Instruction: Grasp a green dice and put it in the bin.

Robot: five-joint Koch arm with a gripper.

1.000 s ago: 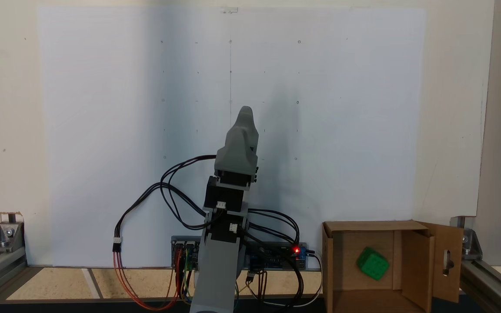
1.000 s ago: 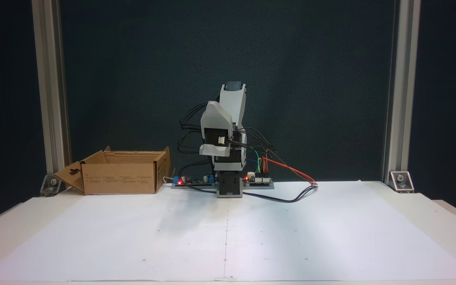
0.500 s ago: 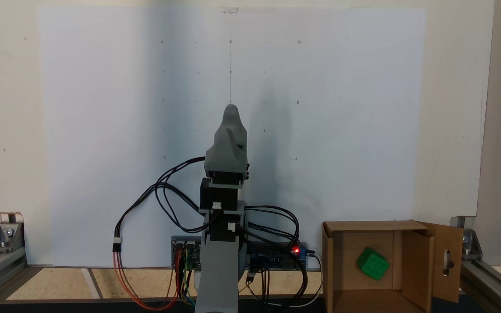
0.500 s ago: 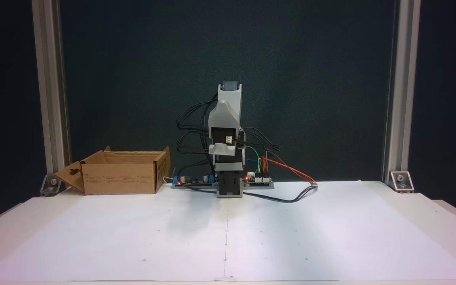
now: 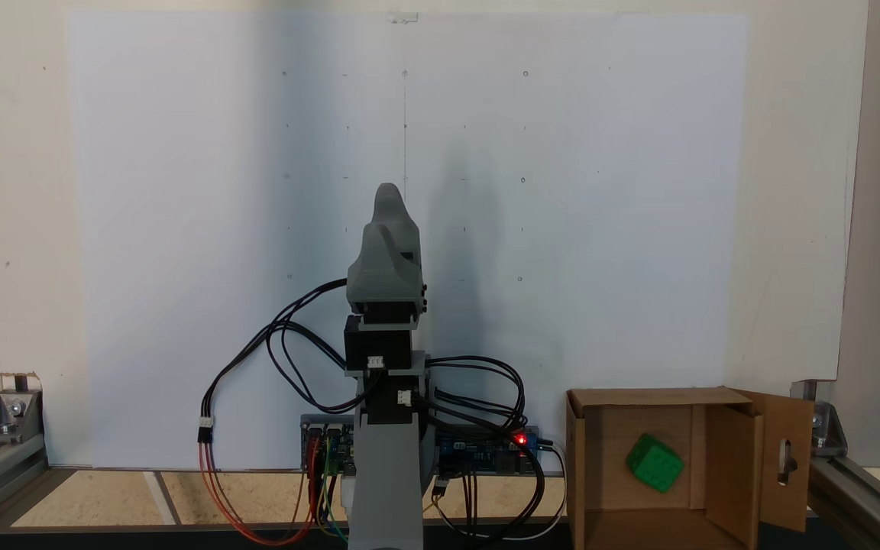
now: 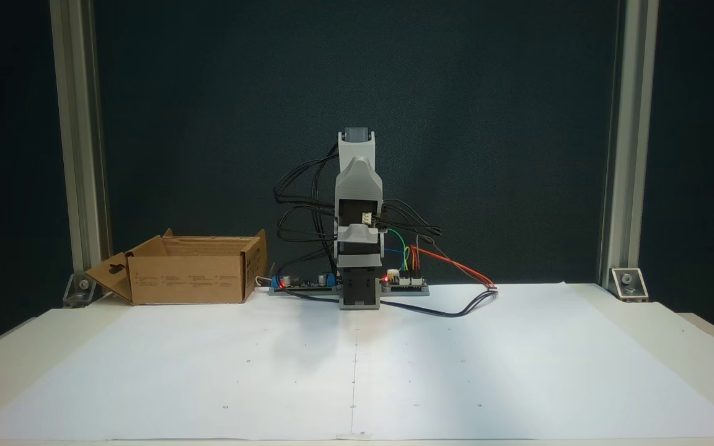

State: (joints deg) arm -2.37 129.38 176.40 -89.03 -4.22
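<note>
The green dice [image 5: 655, 463] lies inside the box [image 5: 585, 466], on its floor. The box sits at the back of the desk [image 6: 673, 347], beside the arm's base. The arm [image 6: 358, 210] is folded up tall over the white paper [image 6: 456, 371]. Its fingers [image 5: 388, 192] point forward, and I cannot tell if they are wide or narrow.

A big white paper sheet [image 6: 456, 365] covers most of the counter [image 6: 698, 347], with small dots and a thin centre line marked on it. Dark backdrop panel [image 6: 487, 124] at the far side, framed by aluminium posts [image 6: 626, 142] with corner brackets [image 6: 626, 282] at their feet. Circuit boards [image 6: 403, 284] with red LEDs lit sit at the far edge, with black, red and yellow wires [image 5: 257, 359] looping out over the sheet.
</note>
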